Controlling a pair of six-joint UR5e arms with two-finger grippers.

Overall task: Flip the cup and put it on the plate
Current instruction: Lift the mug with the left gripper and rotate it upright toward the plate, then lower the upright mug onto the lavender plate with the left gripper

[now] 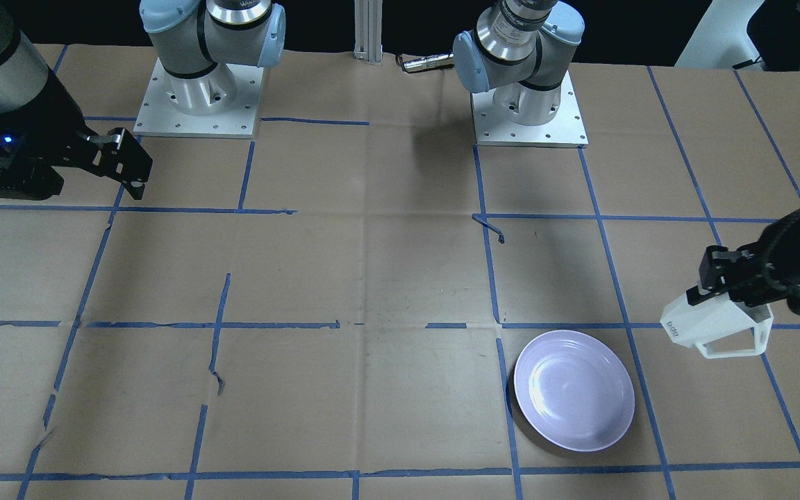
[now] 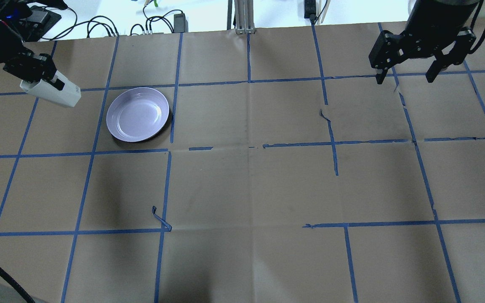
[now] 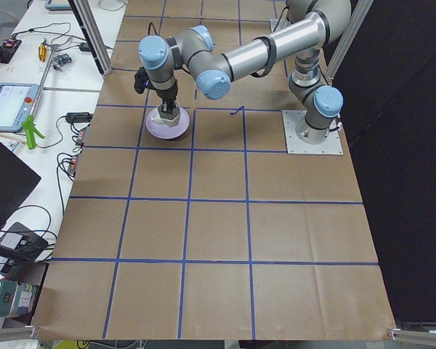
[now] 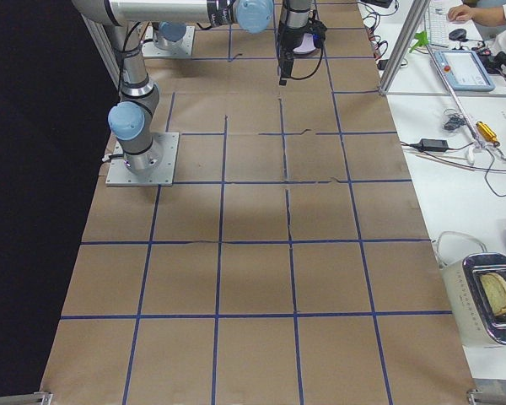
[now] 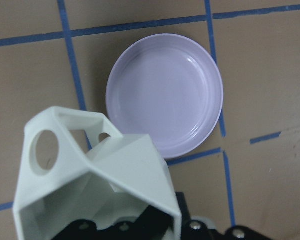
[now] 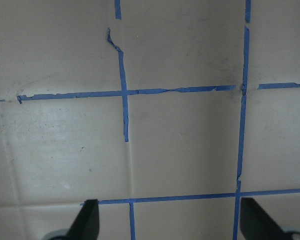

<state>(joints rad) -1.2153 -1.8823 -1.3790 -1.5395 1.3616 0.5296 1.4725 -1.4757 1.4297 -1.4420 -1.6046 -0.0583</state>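
Cup (image 2: 51, 93) from overhead: I see it pinched in the left gripper (image 2: 40, 80), lying tilted on its side, with the black fingers clamped on the end away from the plate (image 2: 138, 114). The plate sits flat on the paper-covered table (image 2: 246, 189), near the cup but apart from it. Far across the blue tape grid (image 2: 333, 143), the right gripper (image 2: 405, 78) hangs with its fingers spread and nothing between them

Front-facing view adds what the overhead hides: the angular open-frame handle (image 1: 733, 344) points down, and the tiny teal lettering (image 1: 671, 328) shows near the cup's free end. The cup looks lifted off the paper here, beside the plate and not above it

Left side view lines the cup up with the plate along the line of sight, so I cannot judge the gap from there (the overhead settles it). The right side view shows the left arm only far off and small, and I cannot make out the cup there

Left wrist camera: the white faceted body fills the lower left with the handle frame nearest the lens, and the bare plate lies beyond it. The fingers are mostly hidden behind the cup

Right wrist camera: two dark fingertips sit at the bottom corners, wide apart, with only taped paper between them
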